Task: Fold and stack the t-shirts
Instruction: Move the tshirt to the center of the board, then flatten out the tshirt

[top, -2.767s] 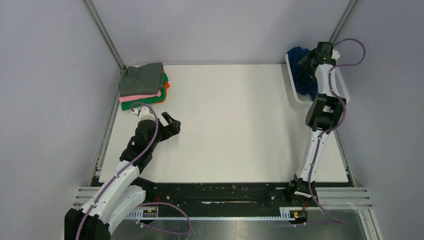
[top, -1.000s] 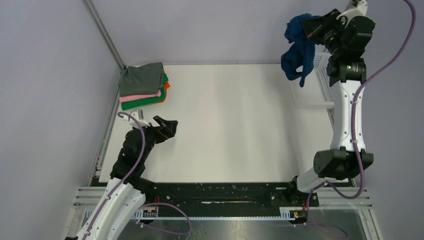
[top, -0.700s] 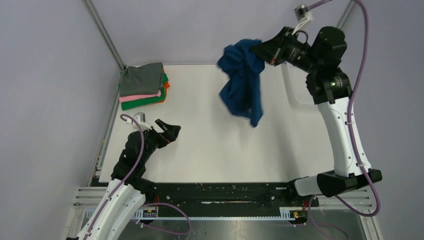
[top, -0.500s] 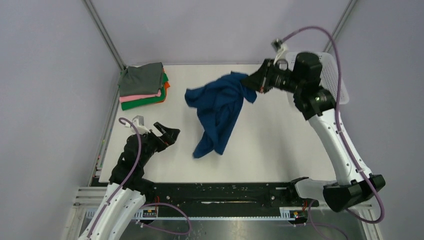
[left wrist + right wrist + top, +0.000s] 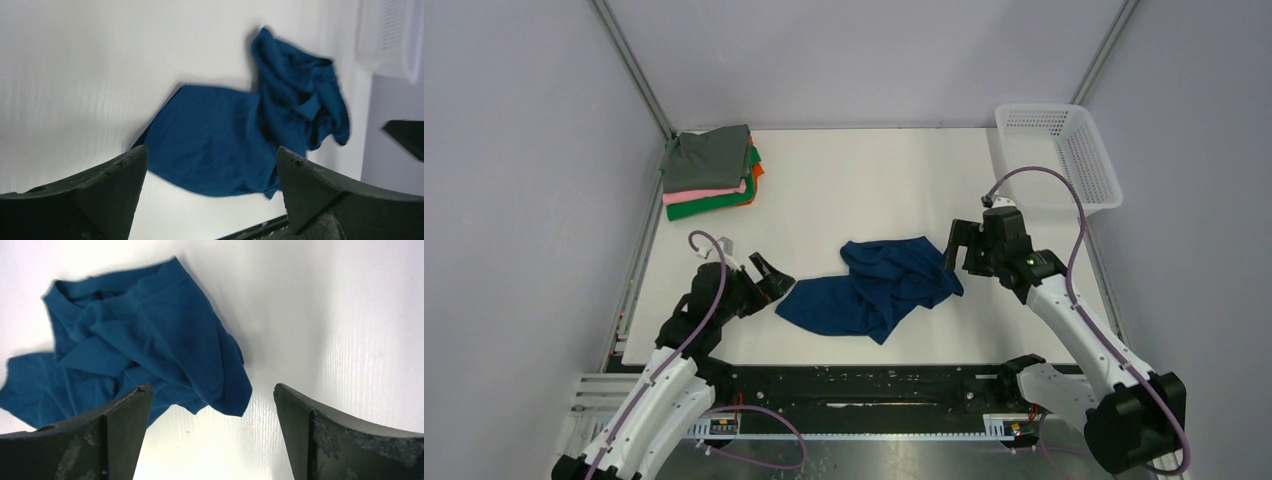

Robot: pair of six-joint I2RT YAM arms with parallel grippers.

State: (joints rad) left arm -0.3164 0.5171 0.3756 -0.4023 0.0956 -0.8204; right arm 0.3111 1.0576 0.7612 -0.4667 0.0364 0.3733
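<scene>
Blue tee (image 5: 874,290) crumpled on table (image 5: 844,180), toward near edge, between both grippers. Flat flap spread to left, bunched folds to right.
Left gripper (image 5: 774,277) just beside tee's left edge, jaws spread, gripping nothing.
Right gripper (image 5: 957,246) just beside tee's right edge, jaws spread, gripping nothing.
Folded stack (image 5: 711,170) in far-left corner: grey on top, then pink, green, orange edge showing.
Basket (image 5: 1064,150) in far-right corner, well apart from tee.

The white tabletop (image 5: 864,180) carries a dark blue t-shirt (image 5: 874,290), crumpled near the front edge, flatter toward the left and bunched toward the right. A stack of folded t-shirts (image 5: 709,170), grey on top over pink and green with orange at the side, sits in the far left corner. A white mesh basket (image 5: 1039,106) stands at the far right corner.
</scene>
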